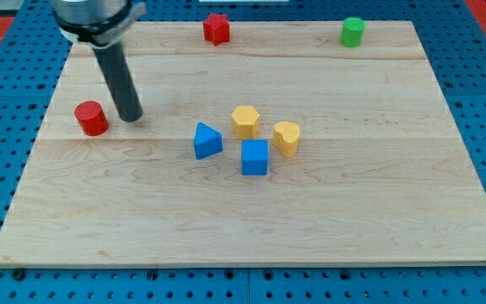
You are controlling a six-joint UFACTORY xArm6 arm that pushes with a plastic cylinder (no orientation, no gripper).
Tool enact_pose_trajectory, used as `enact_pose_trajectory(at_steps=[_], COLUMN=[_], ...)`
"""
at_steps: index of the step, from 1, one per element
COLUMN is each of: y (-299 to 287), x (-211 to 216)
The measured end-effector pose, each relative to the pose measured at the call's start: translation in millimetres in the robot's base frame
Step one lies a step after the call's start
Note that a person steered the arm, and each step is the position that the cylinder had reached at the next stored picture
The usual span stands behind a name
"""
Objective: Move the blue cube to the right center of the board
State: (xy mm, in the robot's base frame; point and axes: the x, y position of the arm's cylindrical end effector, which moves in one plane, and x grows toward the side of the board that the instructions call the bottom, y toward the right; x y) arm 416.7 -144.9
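**Sam:** Where is your rod right now?

**Me:** My tip (130, 117) sits near the view's left side of the pale wooden tabletop (378, 211). It is just beside the small red plastic cylinder (91, 117), on that block's right. This arm has no gripper, so there is nothing to be apart or together. It only has a dark rod that pushes.

**Sam:** And the block you want?

**Me:** The small blue plastic cube (255, 157) is near the middle of the board, well apart from my tip. It needs to go to the right center.

**Sam:** What could go wrong?

**Me:** Lots of blocks crowd around it. The blue wedge-shaped block (207, 140) lies between my tip and the cube. If I go straight across, I think I would bump the wedge first. The yellow six-sided block (245, 121) is just above the cube, and the yellow heart-like block (286, 138) is just up and right of it. A push that leans toward the top could drag the heart block along. If I hit a corner, the cube could spin and slip off my tip.

**Sam:** Which way does the cube point?

**Me:** It sits flat and nearly square to the board edges, maybe turned a tiny bit. A cube has no long side, so any flat face works. I would pick its left face.

**Sam:** Anything else?

**Me:** A red star-like block (217, 28) and a green cylinder (353, 32) sit far off at the top.
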Motion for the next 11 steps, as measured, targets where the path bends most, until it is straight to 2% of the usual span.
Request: enact_pose_trajectory(at_steps=[1, 2, 3, 4, 6, 7, 8, 9, 10, 11], y=[60, 124, 207, 259, 223, 289, 306, 317, 317, 352], x=[60, 71, 41, 41, 76, 70, 28, 37, 70, 46])
